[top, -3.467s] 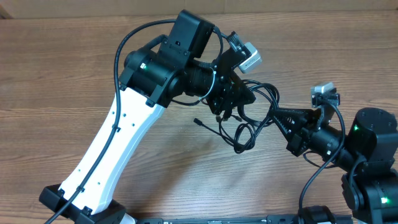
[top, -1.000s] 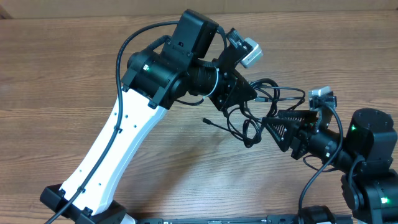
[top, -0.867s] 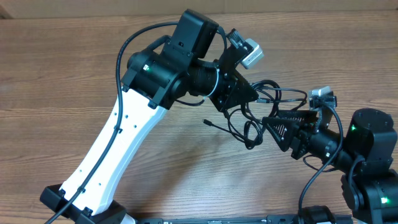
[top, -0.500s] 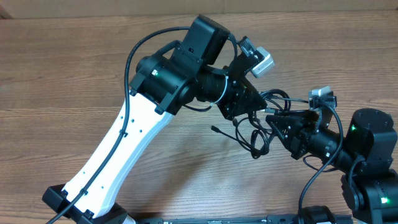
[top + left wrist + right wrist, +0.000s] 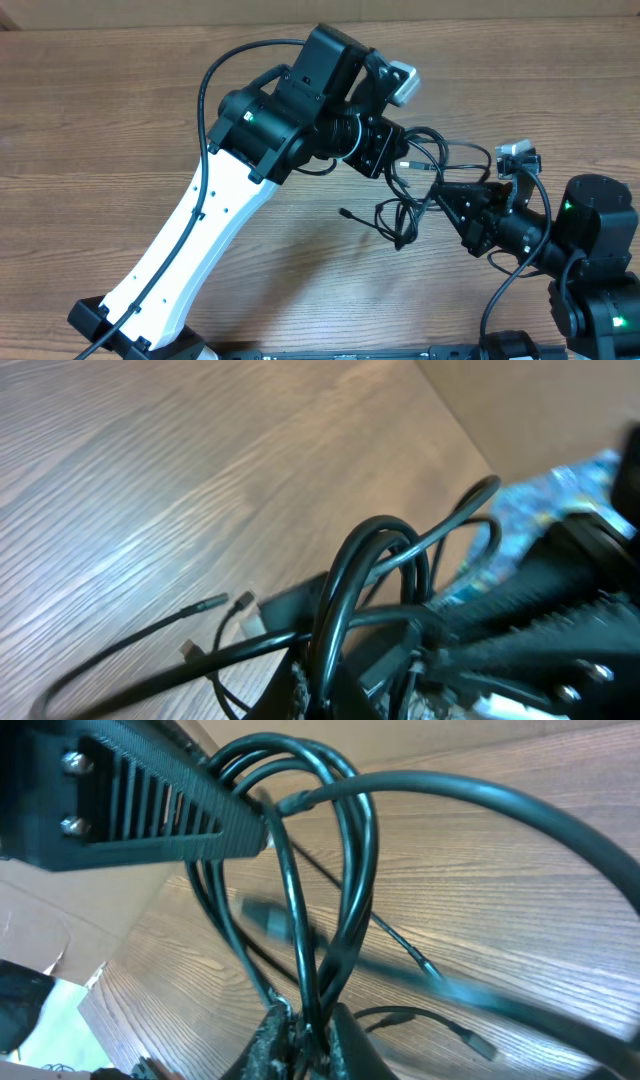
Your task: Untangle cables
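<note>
Cables [image 5: 405, 205] hang bunched just right of the left claw [image 5: 393, 160], which is clamped shut on their loops, with the right claw [image 5: 436, 195] beside it pinched onto strands: draw them apart slowly over the bench [image 5: 100, 120], easing off if knots tighten.

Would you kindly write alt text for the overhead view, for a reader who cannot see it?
A tangle of thin black cables is stretched between two robot grippers over a wooden table. The left gripper and the right gripper are each closed on the cables, and one loose end trails leftward.
</note>
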